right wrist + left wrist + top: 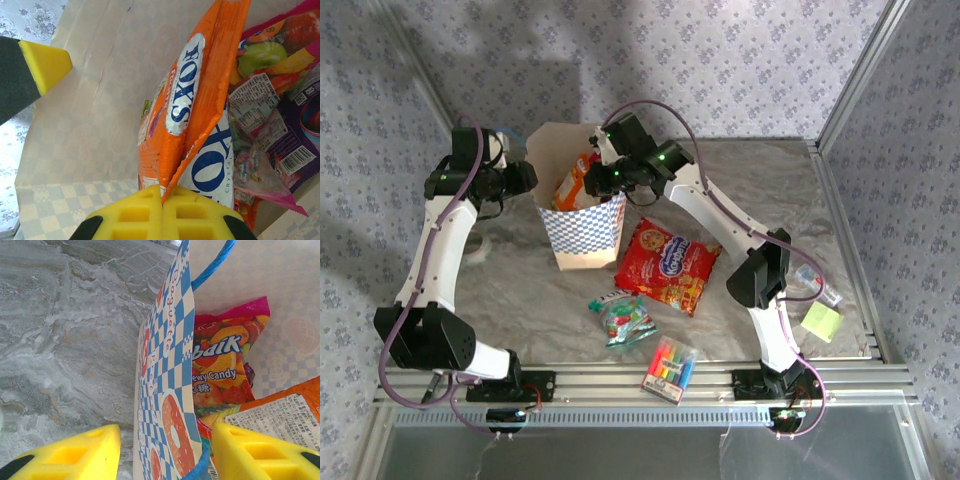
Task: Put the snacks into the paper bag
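Currently your orange packet sits in the open mouth of the paper bag. One of its edges is clenched between the fingers of your right end effector. Deeper inside the bag you can see the pink-edged candy bag and a purple packet. Your left end effector is released and partly open, with one finger outside the bag's checkered wall and one inside it. The bag stands upright on the bench, toward the far left. Just to its right the red cookie bag lies flat. Nearer you lies the green-red packet, then the clear marker pack by the near edge. A yellow sticky-note pad lies well apart on the right.
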Tool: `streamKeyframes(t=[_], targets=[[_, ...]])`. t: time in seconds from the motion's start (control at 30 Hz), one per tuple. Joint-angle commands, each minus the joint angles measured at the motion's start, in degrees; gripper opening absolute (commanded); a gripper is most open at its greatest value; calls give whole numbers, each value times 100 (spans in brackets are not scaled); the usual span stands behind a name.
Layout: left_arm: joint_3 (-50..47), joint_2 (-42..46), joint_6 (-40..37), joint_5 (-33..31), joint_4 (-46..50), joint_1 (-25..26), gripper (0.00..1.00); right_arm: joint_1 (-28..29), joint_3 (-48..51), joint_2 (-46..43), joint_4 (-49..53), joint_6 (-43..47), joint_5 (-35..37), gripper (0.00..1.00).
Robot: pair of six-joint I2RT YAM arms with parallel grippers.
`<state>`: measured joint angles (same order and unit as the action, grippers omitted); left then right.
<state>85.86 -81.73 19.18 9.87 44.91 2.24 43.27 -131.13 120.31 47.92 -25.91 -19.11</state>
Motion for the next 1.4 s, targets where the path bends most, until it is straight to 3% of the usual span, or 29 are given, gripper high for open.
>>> streamKeyframes(t=[0.0,0.13,0.27,0.4,1.37], targets=[[47,174,86,145,-44,-32,51,16,-21,-219,76,133,-285,7],[88,141,103,173,6,-35,52,-17,-223,-96,315,226,-270,17],[150,140,61,183,79,-29,52,-73,-256,-96,436,238,-195,37],[152,147,60,185,89,-28,52,-94,-262,-135,502,250,-22,43],[39,242,33,252,80,1,52,-94,-348,-495,404,626,-12,42]])
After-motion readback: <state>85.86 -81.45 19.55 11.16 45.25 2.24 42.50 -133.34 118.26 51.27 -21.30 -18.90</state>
